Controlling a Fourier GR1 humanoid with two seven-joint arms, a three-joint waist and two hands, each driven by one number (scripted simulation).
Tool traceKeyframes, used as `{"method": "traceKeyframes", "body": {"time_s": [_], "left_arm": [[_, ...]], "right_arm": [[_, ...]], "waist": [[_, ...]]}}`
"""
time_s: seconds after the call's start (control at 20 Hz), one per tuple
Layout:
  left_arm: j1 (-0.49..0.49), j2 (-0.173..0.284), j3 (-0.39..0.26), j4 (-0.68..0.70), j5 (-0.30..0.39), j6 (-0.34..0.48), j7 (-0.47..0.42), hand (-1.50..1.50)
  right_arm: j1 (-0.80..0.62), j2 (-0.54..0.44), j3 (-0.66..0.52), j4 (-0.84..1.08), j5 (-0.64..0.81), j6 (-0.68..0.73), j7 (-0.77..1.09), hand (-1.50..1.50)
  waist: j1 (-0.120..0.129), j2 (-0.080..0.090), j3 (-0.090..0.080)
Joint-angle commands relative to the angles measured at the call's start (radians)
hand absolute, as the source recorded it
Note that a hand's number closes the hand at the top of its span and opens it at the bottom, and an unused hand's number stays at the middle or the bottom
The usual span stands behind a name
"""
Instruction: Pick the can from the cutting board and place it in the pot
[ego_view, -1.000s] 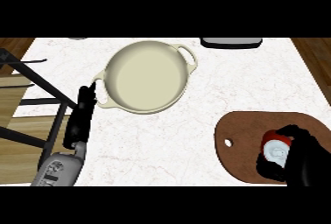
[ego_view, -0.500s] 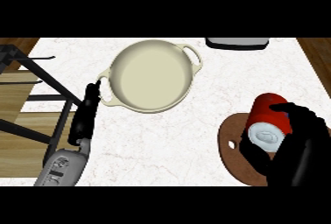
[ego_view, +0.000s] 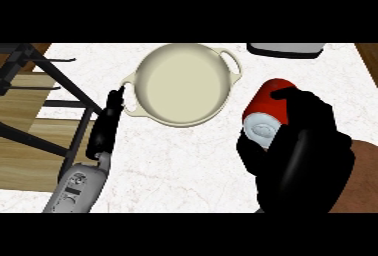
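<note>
My right hand (ego_view: 303, 150) is curled round a red can (ego_view: 263, 105) with a white end, holding it in the air above the counter, tilted with the end toward me. The can sits right of the cream pot (ego_view: 181, 82), which has two side handles and an open top at upper centre. The brown cutting board (ego_view: 362, 170) shows only as a strip at the right, mostly hidden behind my right hand. My left hand (ego_view: 107, 125) rests open on the counter's left side, fingers pointing up toward the pot's left handle.
A grey appliance (ego_view: 286, 48) sits at the counter's far edge, upper right. The counter's left edge runs beside a dark frame (ego_view: 52, 90) over a wooden floor.
My right hand has lifted the can off the cutting board and carried it up and left toward the pot. The left hand has stayed where it was.
</note>
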Motion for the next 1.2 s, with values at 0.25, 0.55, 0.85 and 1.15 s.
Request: {"method": "traceKeyframes", "body": {"time_s": [0.25,0.55,0.85,1.15], "left_arm": [[0.008,0.105,0.044,0.022,-0.022,-0.05,-0.03,0.0],[-0.025,0.107,0.058,0.036,-0.005,-0.093,-0.035,0.0],[-0.038,0.092,0.057,0.059,-0.029,-0.082,-0.027,0.0],[-0.037,0.089,0.071,0.063,-0.021,-0.108,-0.042,0.0]], "right_arm": [[-0.265,0.032,-0.151,0.208,-0.142,0.116,0.231,1.5],[-0.373,0.032,-0.262,0.384,-0.279,0.074,0.233,1.5],[-0.412,0.032,-0.373,0.54,-0.422,-0.052,0.243,1.5],[-0.46,0.032,-0.42,0.656,-0.51,-0.225,0.204,-1.5]], "waist": [[0.068,0.016,0.004],[0.091,0.026,0.006],[0.101,0.035,0.009],[0.107,0.036,0.009]]}}
